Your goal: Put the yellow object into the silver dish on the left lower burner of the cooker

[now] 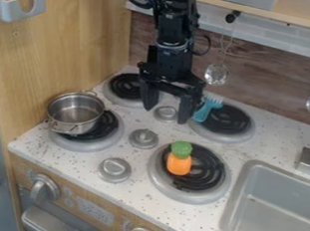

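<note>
Task's thing: toy carrot (179,164), on the lower R burner (214,189), roughly mid-coil. Short, stubby body, bright orange w/ a smooth surface, rounded at the bottom end; top is a lumpy, rounded green tuft, approx as wide as the body, w/ a clear colour break where the two meet. It lies w/ green end toward the back of the stove, orange end toward the front. Black coil shows on both sides of it. Orange is its main colour, rather than yellow.

Silver pot (75,113) = the dish, on the lower L burner (109,141). Shiny metal, round, open top, small wire handles; sits off-centre toward the L, so coil shows at its R side & below.

Gripper (165,113): fingers spread wide, pointing down, nothing btwn them. Hangs over the back part of the cooktop, btwn the two upper burners, well apart from the carrot.

Turquoise toy fork (205,110) by the upper R burner (234,120), partly over its L side, tines toward the back, just beside one gripper finger in this view.

Also: grey sink (244,193) to the R, & a metal strainer (217,74) hanging at the back wall.
</note>
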`<state>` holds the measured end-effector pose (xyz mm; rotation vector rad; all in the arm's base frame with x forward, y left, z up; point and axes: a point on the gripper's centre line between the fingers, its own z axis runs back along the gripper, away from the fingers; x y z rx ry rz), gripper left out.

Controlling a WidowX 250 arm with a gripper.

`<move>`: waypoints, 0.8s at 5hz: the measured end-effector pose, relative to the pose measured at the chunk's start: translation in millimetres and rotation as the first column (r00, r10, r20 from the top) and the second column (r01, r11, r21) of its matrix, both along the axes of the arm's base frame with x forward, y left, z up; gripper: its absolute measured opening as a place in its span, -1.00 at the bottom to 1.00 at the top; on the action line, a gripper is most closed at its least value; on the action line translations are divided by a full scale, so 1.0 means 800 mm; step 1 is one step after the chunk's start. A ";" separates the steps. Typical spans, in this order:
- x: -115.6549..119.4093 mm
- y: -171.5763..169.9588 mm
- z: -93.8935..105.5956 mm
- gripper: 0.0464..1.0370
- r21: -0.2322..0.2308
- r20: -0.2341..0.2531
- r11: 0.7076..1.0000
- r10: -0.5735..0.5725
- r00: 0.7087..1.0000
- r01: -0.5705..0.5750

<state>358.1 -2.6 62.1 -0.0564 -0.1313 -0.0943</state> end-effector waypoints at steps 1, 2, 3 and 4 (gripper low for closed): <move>-0.007 -0.002 -0.017 0.92 -0.003 -0.041 1.000 -0.002 0.999 0.001; -0.004 -0.010 -0.030 0.92 0.002 -0.026 1.000 -0.031 0.999 0.031; 0.000 -0.022 -0.044 0.92 -0.010 -0.014 0.999 -0.051 0.999 0.051; 0.005 -0.042 -0.051 0.92 -0.037 0.005 0.996 -0.076 0.997 0.077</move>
